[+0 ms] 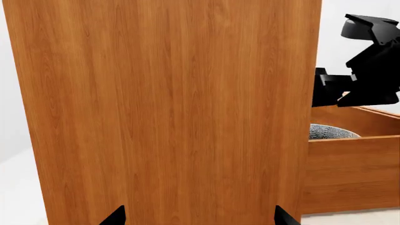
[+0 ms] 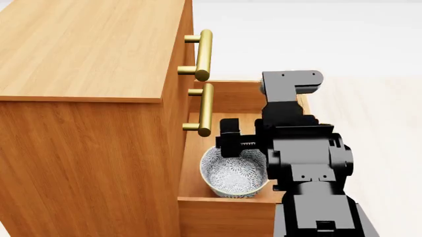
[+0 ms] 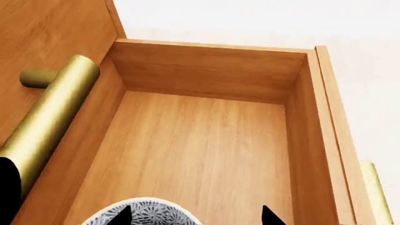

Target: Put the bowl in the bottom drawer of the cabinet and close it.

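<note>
Black right claw (image 2: 232, 143) partly hides bowl (image 2: 234, 173).

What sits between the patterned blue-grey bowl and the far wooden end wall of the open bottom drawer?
Nothing: only bare drawer floor runs from the bowl to that wall, as the right wrist view shows.

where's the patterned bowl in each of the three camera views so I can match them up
Head view: the bowl sits in the open bottom drawer, lower centre, beside the right arm.
Left wrist view: only its rim peeks over the drawer wall, at right.
Right wrist view: a sliver of rim at the bottom edge.
Shared landmark: the bottom drawer's wooden walls.
</note>
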Controlling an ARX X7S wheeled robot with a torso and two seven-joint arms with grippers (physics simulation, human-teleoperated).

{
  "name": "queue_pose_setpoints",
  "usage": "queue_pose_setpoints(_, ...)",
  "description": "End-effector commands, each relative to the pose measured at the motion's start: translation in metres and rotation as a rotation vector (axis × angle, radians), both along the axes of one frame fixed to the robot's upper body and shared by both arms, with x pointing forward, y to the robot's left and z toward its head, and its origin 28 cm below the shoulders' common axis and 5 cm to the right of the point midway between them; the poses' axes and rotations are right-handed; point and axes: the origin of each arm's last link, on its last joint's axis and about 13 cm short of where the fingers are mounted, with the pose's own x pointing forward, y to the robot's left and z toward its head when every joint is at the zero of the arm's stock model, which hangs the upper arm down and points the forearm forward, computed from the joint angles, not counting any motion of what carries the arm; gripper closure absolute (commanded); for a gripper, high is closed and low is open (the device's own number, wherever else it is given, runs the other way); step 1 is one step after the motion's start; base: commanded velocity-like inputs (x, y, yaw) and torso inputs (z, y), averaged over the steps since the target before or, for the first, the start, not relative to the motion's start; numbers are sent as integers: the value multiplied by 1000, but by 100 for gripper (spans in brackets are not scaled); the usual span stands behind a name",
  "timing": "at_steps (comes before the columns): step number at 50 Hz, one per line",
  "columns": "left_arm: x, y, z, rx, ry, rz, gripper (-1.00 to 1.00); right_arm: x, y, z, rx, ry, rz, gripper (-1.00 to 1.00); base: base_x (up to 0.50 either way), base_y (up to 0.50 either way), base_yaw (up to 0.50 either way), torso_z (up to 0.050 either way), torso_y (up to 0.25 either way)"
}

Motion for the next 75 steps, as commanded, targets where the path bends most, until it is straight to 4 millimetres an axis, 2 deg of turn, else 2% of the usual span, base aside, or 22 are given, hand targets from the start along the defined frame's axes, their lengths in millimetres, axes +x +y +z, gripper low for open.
queue_pose_setpoints(1,0,0,0,5,-1,0,-100,7,-7,26,-9,-77,-12,-100,0,0,0,0,0)
queue_pose_setpoints(14,-2,0,3,-7,-7,-8,-100,12,-27,45,-39,-182,-68,-100,0,0,0,0,0)
queue_pose_setpoints(25,-2,0,3,-10,-8,-7,-100,10,-51,47,-39,-211,-145,-100,0,0,0,0,0)
queue_pose_setpoints(36,-2,0,3,-10,-9,-6,-100,-8,-77,53,-31,-294,-288,-100,0,0,0,0,0)
queue_pose_setpoints(50,-2,0,3,-13,-10,-3,-100,-29,-108,43,-44,-308,-410,-100,0,0,0,0,0)
queue_pose_setpoints(58,-2,0,3,-11,-9,-3,-100,-42,-118,44,-72,-335,-450,-100,0,0,0,0,0)
queue_pose_setpoints(75,-1,0,2,-8,-9,0,-100,-68,-134,14,-117,-343,-519,-100,0,0,0,0,0)
